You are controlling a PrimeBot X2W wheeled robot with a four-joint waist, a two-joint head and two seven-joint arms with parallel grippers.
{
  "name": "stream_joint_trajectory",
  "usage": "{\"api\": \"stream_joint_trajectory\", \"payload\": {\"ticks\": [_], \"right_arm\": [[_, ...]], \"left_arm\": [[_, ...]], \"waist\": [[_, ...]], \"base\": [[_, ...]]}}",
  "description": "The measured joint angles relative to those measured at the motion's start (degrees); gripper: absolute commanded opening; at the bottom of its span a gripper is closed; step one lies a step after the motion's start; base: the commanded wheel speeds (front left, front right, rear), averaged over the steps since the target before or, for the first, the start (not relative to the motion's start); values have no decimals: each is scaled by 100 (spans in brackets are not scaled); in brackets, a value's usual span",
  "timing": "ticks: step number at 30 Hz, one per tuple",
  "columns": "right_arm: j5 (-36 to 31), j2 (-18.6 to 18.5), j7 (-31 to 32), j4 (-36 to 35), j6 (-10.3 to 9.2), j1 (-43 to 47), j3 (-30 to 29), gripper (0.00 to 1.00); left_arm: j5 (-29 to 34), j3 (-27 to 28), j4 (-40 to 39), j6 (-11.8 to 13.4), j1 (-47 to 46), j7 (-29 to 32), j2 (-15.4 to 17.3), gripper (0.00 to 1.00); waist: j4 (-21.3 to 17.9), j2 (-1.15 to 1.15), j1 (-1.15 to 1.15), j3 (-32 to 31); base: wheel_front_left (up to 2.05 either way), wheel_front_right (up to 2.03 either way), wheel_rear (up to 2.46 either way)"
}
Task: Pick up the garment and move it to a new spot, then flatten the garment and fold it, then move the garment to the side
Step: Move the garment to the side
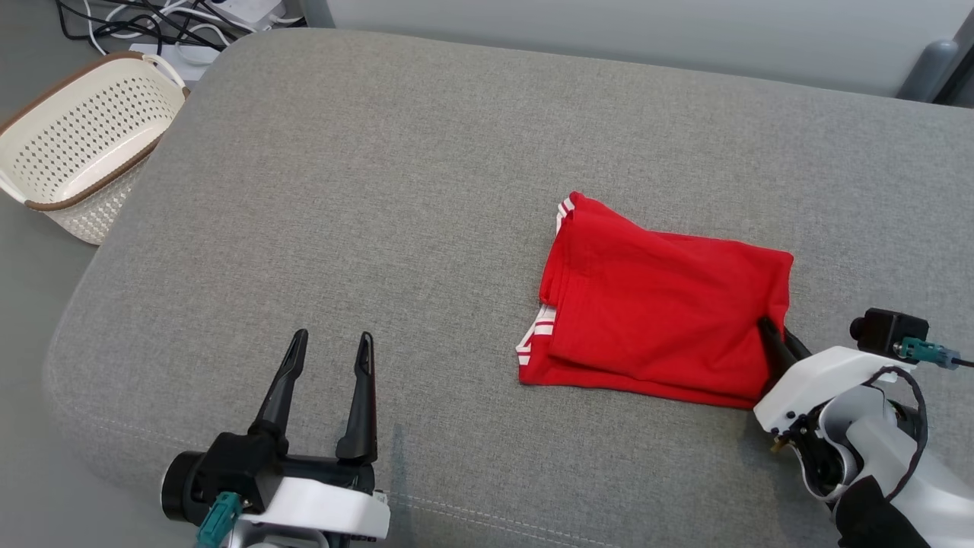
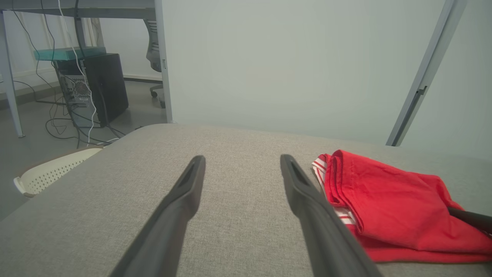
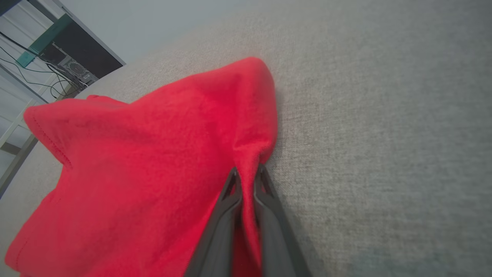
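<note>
Right gripper (image 3: pixel 247 171) pinches one corner of the folded red garment (image 1: pixel 662 304) on the grey cushion (image 1: pixel 380 190); left gripper (image 1: pixel 334 335) stands wide. I fear a one-corner lift lets the folds spill open.

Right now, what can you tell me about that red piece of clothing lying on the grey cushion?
The red garment looks like soft knit cloth, folded in loose layers into a rough rectangle, with red-and-white striped trim peeking out along its left edge. It lies on the grey padded surface, toward the robot's right. The right gripper is closed on its near right corner, pinching a fold so the cloth bunches there.
</note>
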Motion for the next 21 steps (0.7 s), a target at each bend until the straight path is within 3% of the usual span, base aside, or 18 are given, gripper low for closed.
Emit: {"api": "stream_joint_trajectory", "payload": {"ticks": [4, 8, 15, 21], "right_arm": [[-360, -147, -46, -367, 0, -114, 23, 0], [-1152, -255, -48, -943, 0, -310, -615, 0], [-2190, -62, -48, -1392, 0, -18, -1391, 0], [-2660, 64, -49, -1561, 0, 196, -1907, 0]], "left_arm": [[0, 8, -10, 3, 0, 0, -1, 100], [-1, 8, -45, 5, 0, 0, -1, 100], [-41, -21, -58, 3, 1, 0, 0, 100], [-15, -33, -47, -4, -14, 0, 0, 100]], "waist": [[-16, 0, 0, -18], [-67, 0, 0, -41], [-264, 0, 0, -115], [-627, 0, 0, -71]], "base": [[0, 0, 0], [0, 0, 0], [0, 0, 0], [0, 0, 0]]}}
